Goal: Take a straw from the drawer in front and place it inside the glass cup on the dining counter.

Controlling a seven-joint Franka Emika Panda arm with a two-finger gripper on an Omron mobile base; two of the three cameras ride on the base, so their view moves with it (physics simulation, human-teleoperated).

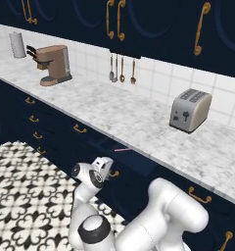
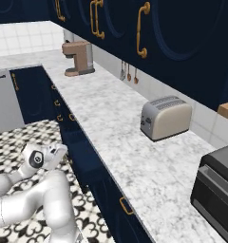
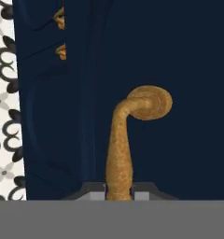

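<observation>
Navy cabinets under a marble worktop (image 1: 139,122) — the gripper (image 3: 118,193) is clamped on the drawer's (image 1: 134,162) brass handle (image 3: 125,140), the straw (image 1: 122,149) lying just above it.

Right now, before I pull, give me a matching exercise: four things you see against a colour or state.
Things:
1. toaster
2. coffee machine
3. straw
4. end effector

Colour or state:
A. pink
B. shut on the brass drawer handle
C. silver-grey
D. brown

Pairs: 1-C, 2-D, 3-A, 4-B
</observation>
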